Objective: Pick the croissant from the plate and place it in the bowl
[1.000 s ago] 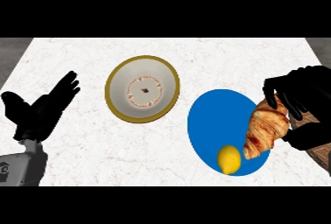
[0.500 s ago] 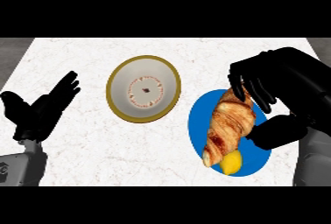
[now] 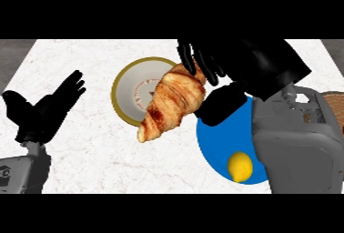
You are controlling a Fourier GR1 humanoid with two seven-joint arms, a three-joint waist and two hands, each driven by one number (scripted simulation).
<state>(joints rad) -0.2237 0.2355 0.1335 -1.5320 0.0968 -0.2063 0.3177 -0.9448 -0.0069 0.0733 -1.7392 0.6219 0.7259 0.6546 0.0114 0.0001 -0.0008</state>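
My right hand (image 3: 243, 68), upper centre, clasped the croissant (image 3: 171, 102) by its top end. It hung tilted mid-frame, across the bowl's (image 3: 118, 91) right rim, left of the plate (image 3: 216, 146). My left hand (image 3: 40, 109) rested open, far left.

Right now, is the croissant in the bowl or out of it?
Out. The right hand, curled round its upper end, holds the croissant across the right rim of the bowl; its lower tip hangs beyond it.

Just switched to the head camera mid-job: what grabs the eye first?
The golden-brown croissant at centre, held in the black right hand, overlapping the right side of the gold-rimmed white bowl. Lower right, a yellow lemon sits on the round blue plate; the black left hand rests open at left.
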